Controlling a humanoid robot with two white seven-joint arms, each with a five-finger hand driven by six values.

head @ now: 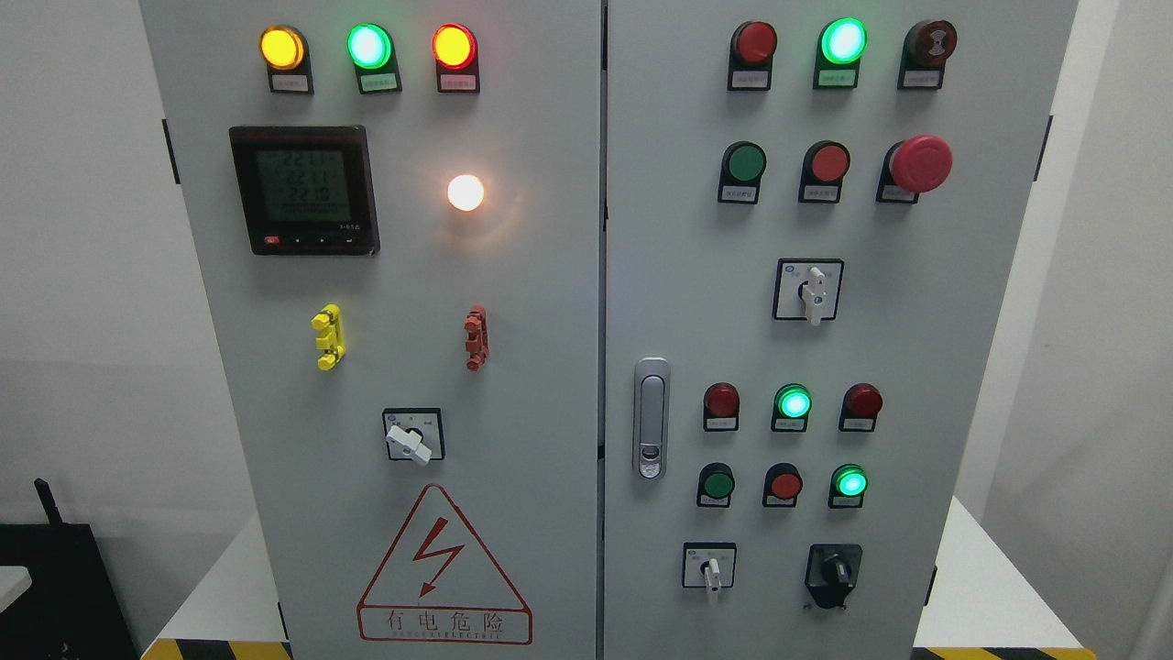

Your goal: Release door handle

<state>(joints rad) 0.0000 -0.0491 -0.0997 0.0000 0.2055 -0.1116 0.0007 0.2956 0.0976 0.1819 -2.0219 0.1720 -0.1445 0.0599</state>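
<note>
The slim silver metal door handle, a swing-type latch with a keyhole at its lower end, is sitting flush in its recess at the left edge of the right-hand grey steel cabinet door, just beside the centre seam and level with a row of round indicator lamps. Nothing is touching it, and neither robot hand is being shown in the head view, so whether the fingers are apart, together or clamped on anything cannot be told. Judged from this, the release is looking not yet begun. To the handle's right, a glowing green round lamp is being flanked by two dark red ones, and a white-levered rotary selector switch is sitting below; these are best being kept clear of during any withdrawal. On the left-hand door, a black digital meter and a red-bordered triangular electrical hazard sign are being displayed, well apart from the handle.
</note>
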